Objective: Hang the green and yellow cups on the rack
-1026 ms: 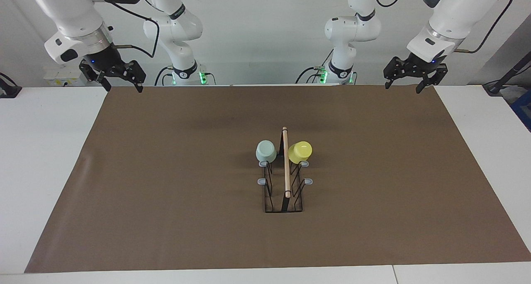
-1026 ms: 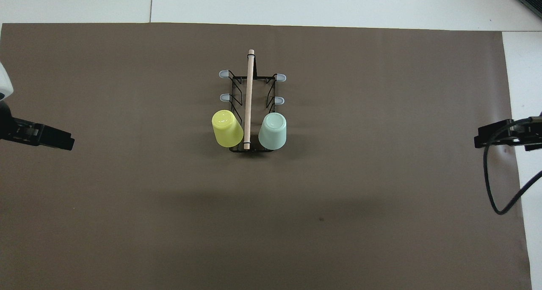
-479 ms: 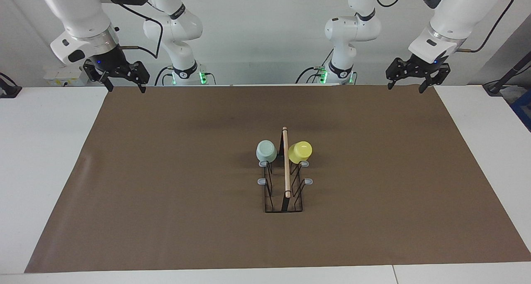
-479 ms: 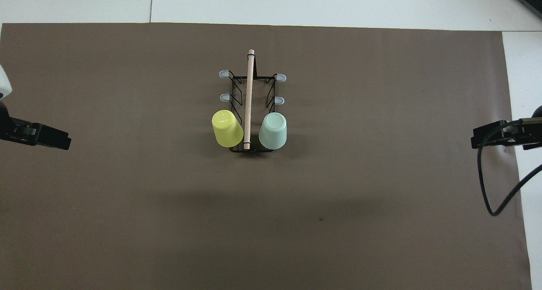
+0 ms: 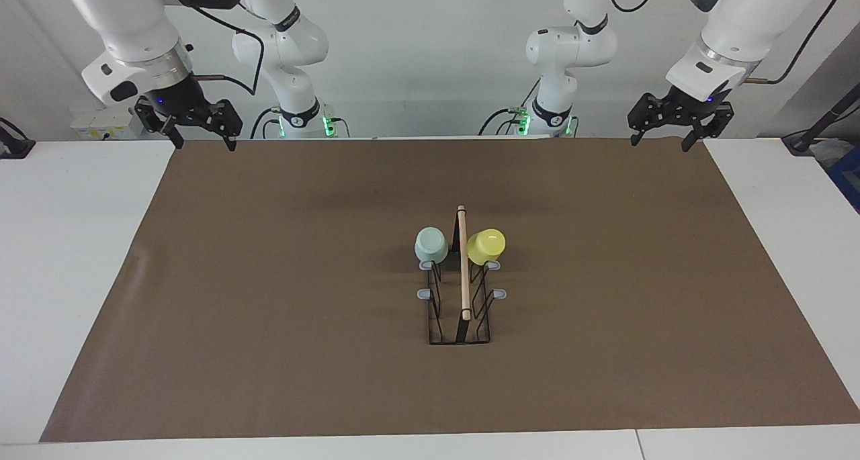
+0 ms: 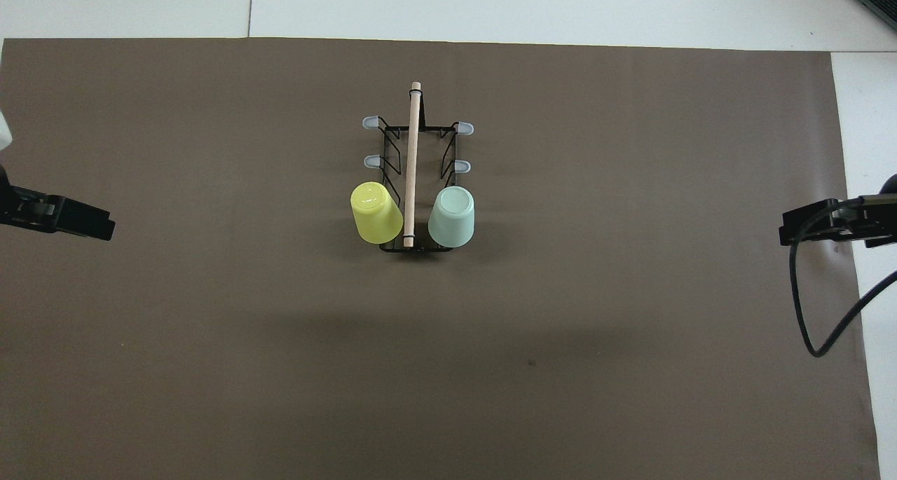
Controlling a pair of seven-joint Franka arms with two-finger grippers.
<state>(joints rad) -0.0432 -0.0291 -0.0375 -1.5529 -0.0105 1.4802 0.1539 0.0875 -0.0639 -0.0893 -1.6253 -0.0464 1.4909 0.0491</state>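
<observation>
**Both cups hang on the rack, both arms parked at the desk's sides**

A black wire rack (image 5: 461, 292) with a light wooden rod along its top stands mid-desk on a brown mat (image 5: 269, 299). Two cups hang upside down on the pair of prongs nearest the robots: the mint green cup (image 5: 431, 244) on the side toward the right arm, the yellow cup (image 5: 486, 245) on the side toward the left arm. The other four grey-tipped prongs are bare.

The left gripper (image 5: 661, 138) and the right gripper (image 5: 201, 140) each hover by a side edge of the mat, about level with the cups, fingers spread, holding nothing.

The task looks finished. The yellow cup tilts outward in the overhead view; if it sits shallowly on its prong, a knock to the desk or rack could tip it off.
</observation>
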